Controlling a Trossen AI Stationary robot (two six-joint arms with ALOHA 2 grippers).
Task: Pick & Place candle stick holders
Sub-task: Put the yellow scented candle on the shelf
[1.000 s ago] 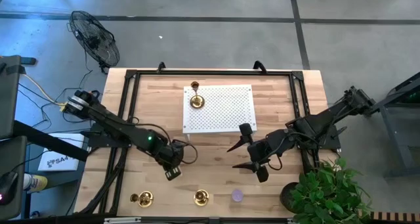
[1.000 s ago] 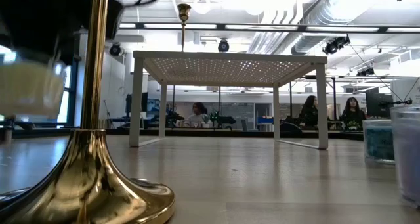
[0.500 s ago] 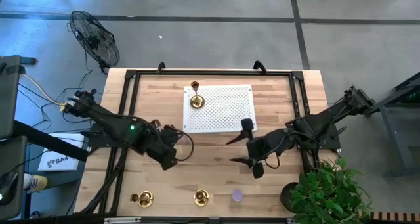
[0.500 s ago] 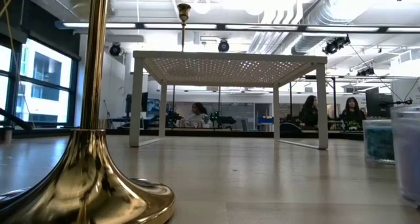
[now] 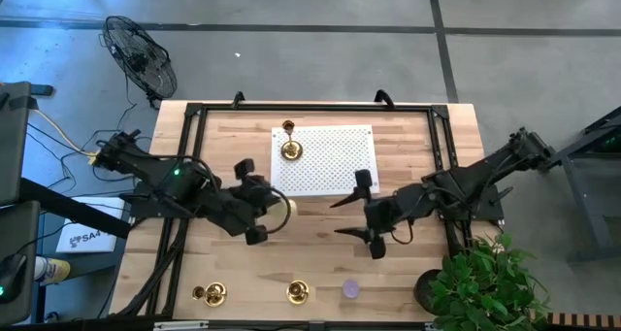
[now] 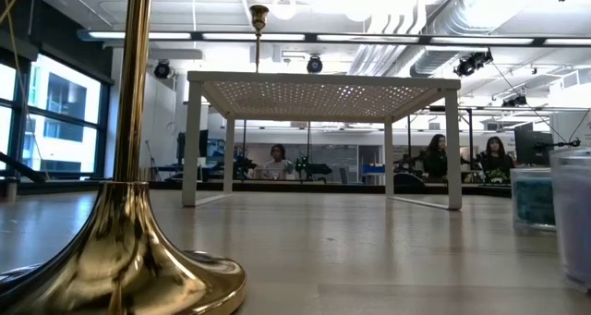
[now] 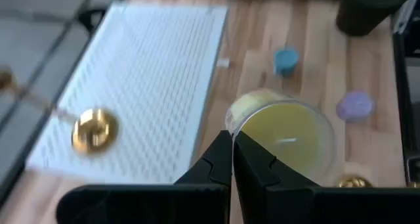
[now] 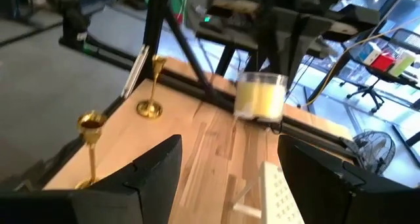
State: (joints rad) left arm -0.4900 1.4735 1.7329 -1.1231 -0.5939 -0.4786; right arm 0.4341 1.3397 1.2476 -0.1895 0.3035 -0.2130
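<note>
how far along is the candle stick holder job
Done: one candle stick holder stands on the white perforated rack. In hand: the left pincer is shut on the rim of a yellow candle jar, not a holder; the right pincer hangs open and empty beside the rack. Left: two other holders stand at the table's near edge.

The nearest candlestick (image 6: 129, 213) in the low view is cut off at the frame's top and lower-left edges, its cup unseen.
</note>
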